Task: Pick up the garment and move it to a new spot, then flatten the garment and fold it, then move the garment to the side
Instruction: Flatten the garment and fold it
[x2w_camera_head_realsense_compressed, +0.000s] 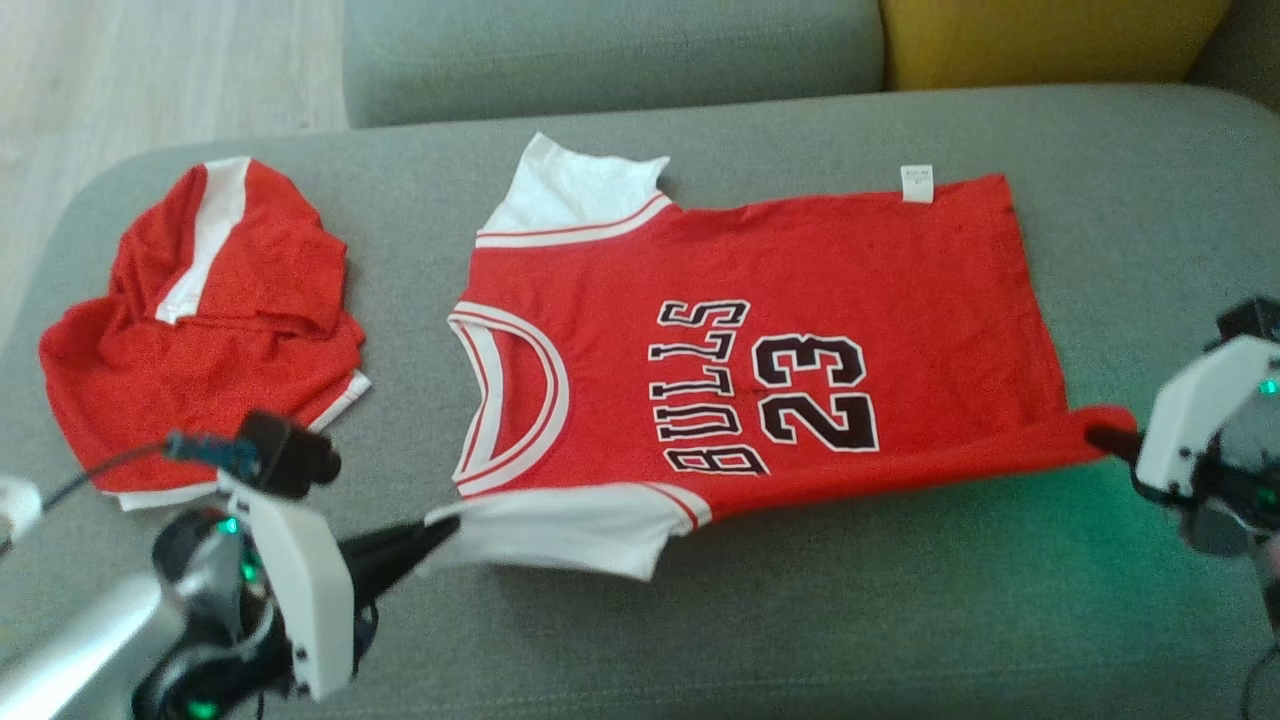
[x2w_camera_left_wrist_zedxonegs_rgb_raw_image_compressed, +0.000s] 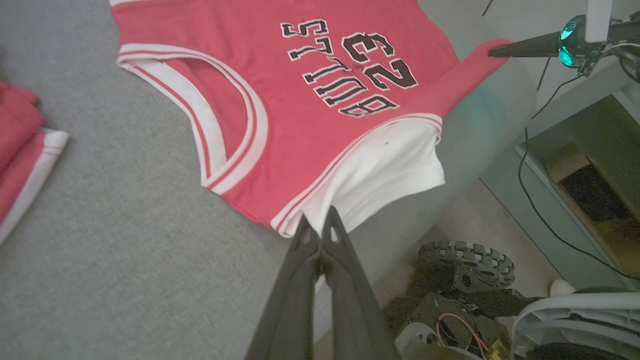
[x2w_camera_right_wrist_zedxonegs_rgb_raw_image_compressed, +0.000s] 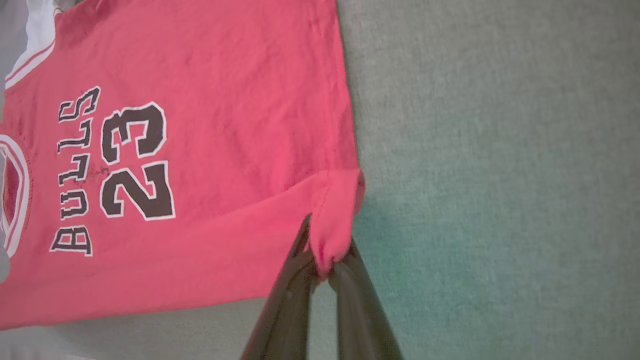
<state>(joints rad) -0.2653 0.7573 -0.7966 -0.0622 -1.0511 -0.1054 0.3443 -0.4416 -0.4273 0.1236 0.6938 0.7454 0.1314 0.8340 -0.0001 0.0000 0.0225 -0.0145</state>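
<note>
The garment (x2w_camera_head_realsense_compressed: 760, 340) is a red jersey with white sleeves and black "BULLS 23" lettering, spread sideways on the grey sofa seat (x2w_camera_head_realsense_compressed: 880, 600). Its near edge is lifted off the cushion. My left gripper (x2w_camera_head_realsense_compressed: 440, 528) is shut on the near white sleeve (x2w_camera_left_wrist_zedxonegs_rgb_raw_image_compressed: 380, 175), its fingertips pinching the sleeve's edge (x2w_camera_left_wrist_zedxonegs_rgb_raw_image_compressed: 320, 227). At the right, my right gripper (x2w_camera_head_realsense_compressed: 1100, 440) is shut on the jersey's near hem corner (x2w_camera_right_wrist_zedxonegs_rgb_raw_image_compressed: 335, 220), the red cloth bunched between its fingers (x2w_camera_right_wrist_zedxonegs_rgb_raw_image_compressed: 295, 280). In the left wrist view the right gripper (x2w_camera_left_wrist_zedxonegs_rgb_raw_image_compressed: 495, 50) shows far off at the hem corner.
A second red and white garment (x2w_camera_head_realsense_compressed: 200, 330) lies crumpled at the seat's left end. Grey backrest (x2w_camera_head_realsense_compressed: 610, 50) and a yellow cushion (x2w_camera_head_realsense_compressed: 1040, 40) stand behind. The robot's wheeled base (x2w_camera_left_wrist_zedxonegs_rgb_raw_image_compressed: 465, 260) and a black cable (x2w_camera_left_wrist_zedxonegs_rgb_raw_image_compressed: 540, 210) lie below the seat's front edge.
</note>
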